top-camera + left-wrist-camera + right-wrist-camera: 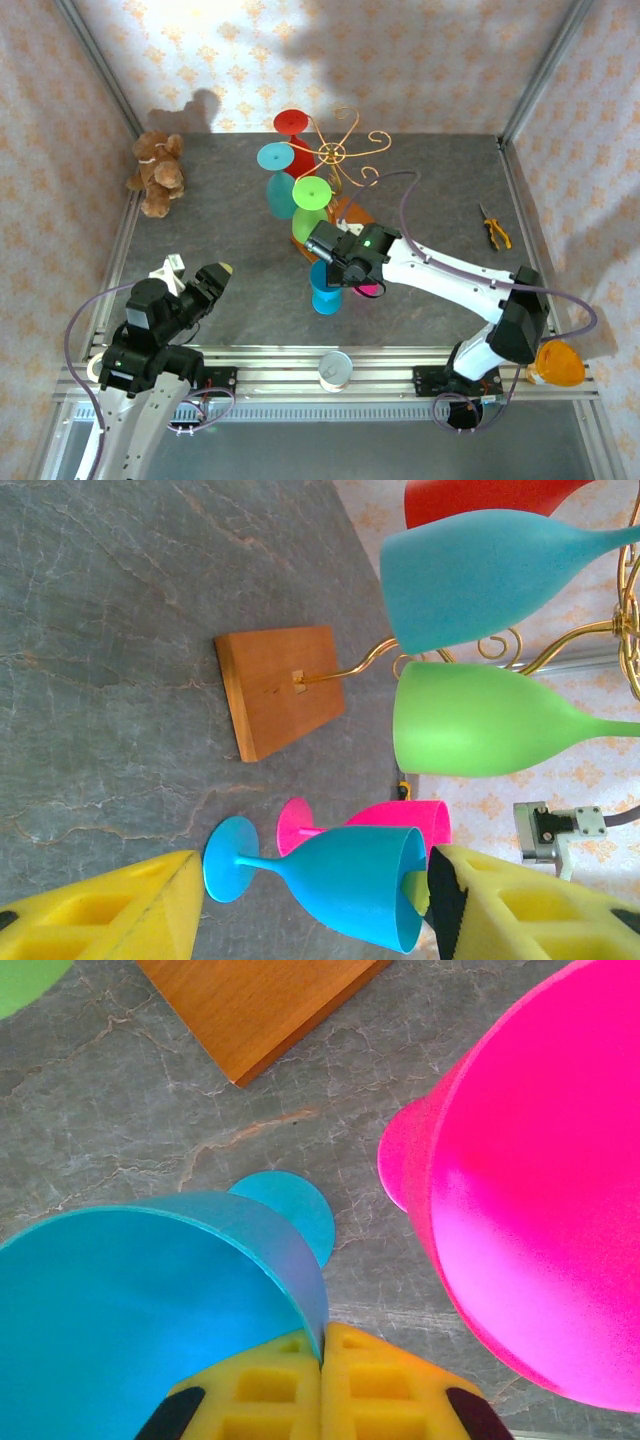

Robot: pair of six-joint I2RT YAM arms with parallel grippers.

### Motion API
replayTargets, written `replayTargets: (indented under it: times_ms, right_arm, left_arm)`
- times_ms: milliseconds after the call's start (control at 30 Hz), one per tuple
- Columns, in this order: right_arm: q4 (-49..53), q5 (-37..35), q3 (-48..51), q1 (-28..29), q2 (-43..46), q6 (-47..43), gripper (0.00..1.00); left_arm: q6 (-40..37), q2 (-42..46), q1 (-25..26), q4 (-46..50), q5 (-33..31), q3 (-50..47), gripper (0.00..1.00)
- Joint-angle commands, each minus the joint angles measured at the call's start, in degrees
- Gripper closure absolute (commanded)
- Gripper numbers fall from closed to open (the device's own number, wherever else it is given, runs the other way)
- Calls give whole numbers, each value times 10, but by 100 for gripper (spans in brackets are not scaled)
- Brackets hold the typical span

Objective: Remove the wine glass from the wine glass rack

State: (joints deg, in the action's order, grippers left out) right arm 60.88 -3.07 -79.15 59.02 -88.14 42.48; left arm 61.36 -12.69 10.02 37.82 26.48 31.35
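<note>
Right gripper (322, 1345) was clamped on the rim of the matte blue wine glass (130, 1300), directly below it. Glass was upright, stem vertical, off the gold wire wine glass rack (338, 152), beside a matte pink wine glass (540, 1200). Left gripper (195, 272) was released and empty, farther away.

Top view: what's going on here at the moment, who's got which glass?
The right gripper has its jaws shut on the rim of the blue wine glass, which is off the wine glass rack and down beside the pink glass near the rack's wooden base. The red glass, teal glass and green glass hang on the rack. The left gripper waits near its base, jaws open and empty.
</note>
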Motion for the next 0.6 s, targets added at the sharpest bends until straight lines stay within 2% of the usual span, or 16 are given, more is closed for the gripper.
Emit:
replayTargets:
  times_ms: [0,267,567]
  right_arm:
    - [20,-15,-16,-4,-13,-9,97]
    - [27,-19,-29,-4,-14,-10,84]
    - [35,-27,-43,-4,-3,-7,76]
  left_arm:
    - [-16,-3,0,-30,-12,-7,41]
    - [-17,-1,1,-28,-12,-6,41]
    - [-19,-1,1,-31,-11,-5,41]
